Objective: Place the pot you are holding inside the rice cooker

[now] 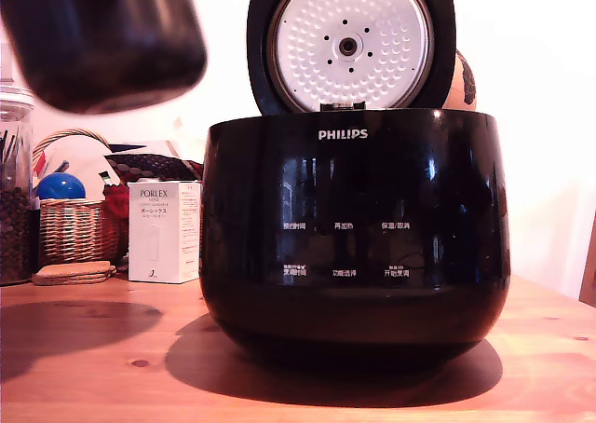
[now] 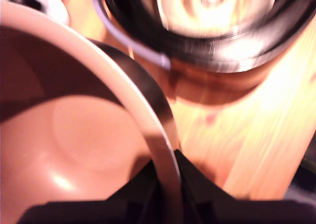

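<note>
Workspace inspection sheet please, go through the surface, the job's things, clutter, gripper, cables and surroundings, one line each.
Surface: wooden table, knots and shadows visible.
Pot: dark pot held in the air at the exterior view's upper left, beside the cooker, not yet over its opening; the inside looks copper-toned in the wrist view.
Rice cooker: glossy black Philips rice cooker stands on the table, lid hinged up, dimpled inner plate facing the camera.
Clutter: wicker basket with a blue ball, white Porlex box, glass jar, cork coasters, all at the exterior view's left.
Gripper: gripper clamped on the pot's rim.
Cables: nothing seen.
Surroundings: pale wall behind.
</note>
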